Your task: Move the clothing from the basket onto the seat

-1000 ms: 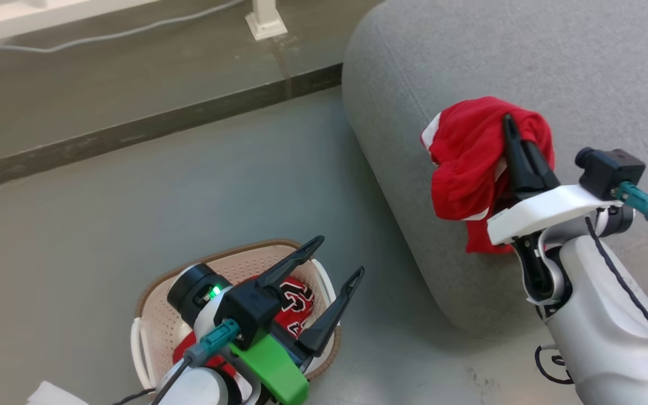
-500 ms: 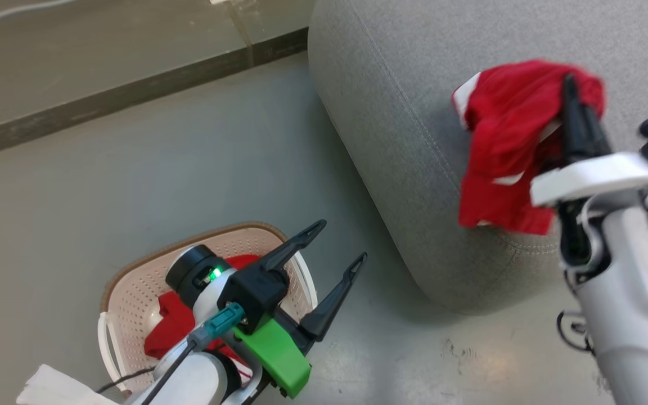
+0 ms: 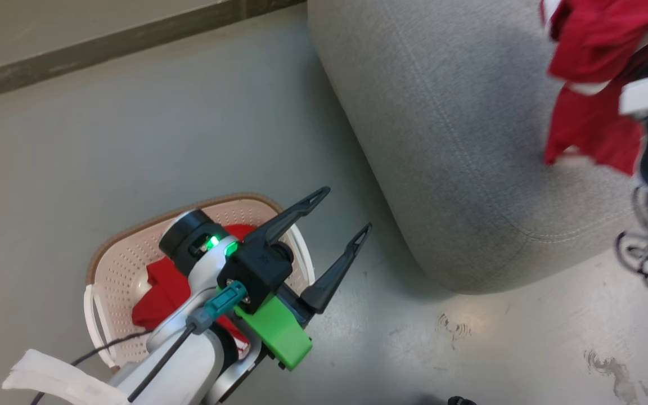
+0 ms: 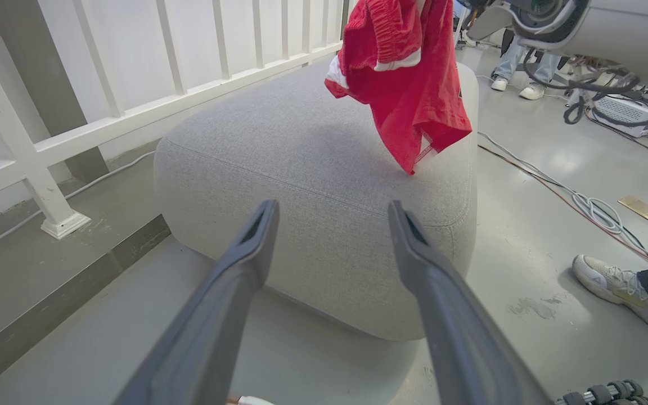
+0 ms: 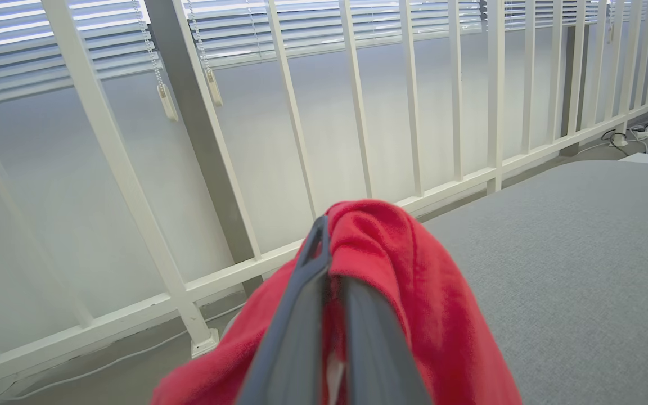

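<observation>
Looks like a robotics lab to me: bare grey concrete floor (image 4: pixel 526 253), loose white and orange cables (image 4: pixel 585 201) trailing across it, someone's pale sneaker (image 4: pixel 608 275) nearby.

The robot's pale left forearm (image 3: pixel 189 360) covers most of the red garment (image 3: pixel 158 287) in the cream perforated plastic basket (image 3: pixel 116 270), its print hidden. The red-and-white garment (image 3: pixel 599 34) over the grey fabric seat (image 3: pixel 442 140) is blurred, cut off by the top edge

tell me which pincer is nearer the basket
Left. The left pincer hangs open just above the basket; the right pincer is off over the seat, shut on a red garment.
</observation>
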Robot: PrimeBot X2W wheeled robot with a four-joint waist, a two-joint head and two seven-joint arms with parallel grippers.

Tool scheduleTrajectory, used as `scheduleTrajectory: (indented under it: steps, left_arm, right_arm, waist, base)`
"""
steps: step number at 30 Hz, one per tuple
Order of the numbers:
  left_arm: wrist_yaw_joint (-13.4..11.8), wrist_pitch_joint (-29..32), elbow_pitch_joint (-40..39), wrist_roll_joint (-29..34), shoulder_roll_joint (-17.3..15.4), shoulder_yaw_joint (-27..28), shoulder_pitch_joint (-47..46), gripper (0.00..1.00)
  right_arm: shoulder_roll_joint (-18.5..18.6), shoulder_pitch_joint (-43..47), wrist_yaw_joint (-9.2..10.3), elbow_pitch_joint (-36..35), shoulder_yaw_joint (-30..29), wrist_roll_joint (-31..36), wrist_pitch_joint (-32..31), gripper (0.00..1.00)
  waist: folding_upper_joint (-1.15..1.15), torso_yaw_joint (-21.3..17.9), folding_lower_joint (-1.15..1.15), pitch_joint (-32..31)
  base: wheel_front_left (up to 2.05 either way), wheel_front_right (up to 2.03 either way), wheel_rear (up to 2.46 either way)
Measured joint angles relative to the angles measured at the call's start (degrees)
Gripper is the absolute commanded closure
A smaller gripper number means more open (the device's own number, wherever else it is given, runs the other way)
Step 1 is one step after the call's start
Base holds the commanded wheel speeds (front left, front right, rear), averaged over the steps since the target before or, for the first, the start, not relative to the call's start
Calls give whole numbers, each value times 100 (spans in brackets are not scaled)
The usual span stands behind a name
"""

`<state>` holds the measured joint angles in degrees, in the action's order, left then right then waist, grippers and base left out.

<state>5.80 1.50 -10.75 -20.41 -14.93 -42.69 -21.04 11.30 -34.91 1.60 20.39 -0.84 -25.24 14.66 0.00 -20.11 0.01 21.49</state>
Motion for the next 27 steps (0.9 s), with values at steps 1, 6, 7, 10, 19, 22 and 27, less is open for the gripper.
scheduleTrajectory:
  steps: [1,6,7,10,19,22,27]
  left_arm:
    - [1,1,-74,29,-1,0,-85,0]
    - [8,76,-133,55,-16,-1,-213,0]
    - [29,102,-146,62,-19,-2,-239,0]
    - [32,136,-229,75,-22,-2,-326,0]
    - [36,254,-413,146,-48,-4,-658,0]
    - [49,258,-455,149,-55,-1,-747,0]
    - [52,301,-457,152,-78,-4,-826,0]
  right_arm:
    - [159,-154,0,60,-124,2,0,100]
    - [413,-445,-9,303,-226,47,0,100]
    - [443,-514,-11,343,-256,51,0,100]
    - [593,-766,-52,482,-368,52,0,100]
    - [846,-1437,-56,684,-726,3,0,100]
    - [862,-1589,-56,832,-787,-4,0,100]
    - [781,-1619,-52,1370,-768,-13,0,100]
  waist:
    - [0,47,0,83]
    - [0,196,0,304]
    - [0,226,0,353]
    - [0,317,0,509]
    - [0,577,0,1045]
    - [0,650,0,1233]
    - [0,748,0,1533]
  base:
    - [0,0,0]
    - [0,0,0]
    - [0,0,0]
    - [0,0,0]
    - [0,0,0]
    - [0,0,0]
    - [0,0,0]
